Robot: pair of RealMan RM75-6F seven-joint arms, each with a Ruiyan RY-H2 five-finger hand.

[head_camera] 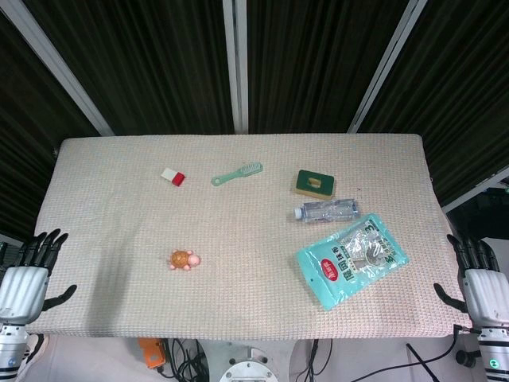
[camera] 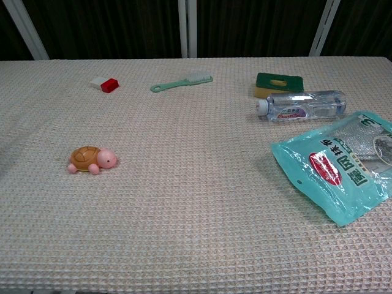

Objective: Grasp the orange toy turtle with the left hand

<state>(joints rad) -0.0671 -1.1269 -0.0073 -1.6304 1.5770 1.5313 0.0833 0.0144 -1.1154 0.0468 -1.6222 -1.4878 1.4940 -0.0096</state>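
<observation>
The orange toy turtle, with a pink head and feet, sits on the beige waffle-weave table cover, left of centre, head pointing right. My left hand hangs at the table's left front corner, fingers spread and holding nothing, well to the left of the turtle. My right hand hovers at the right front corner, fingers also apart and empty. The chest view shows neither hand.
A white and red eraser, a green brush, a green and yellow sponge, a lying water bottle and a teal plastic bag occupy the far and right parts of the table.
</observation>
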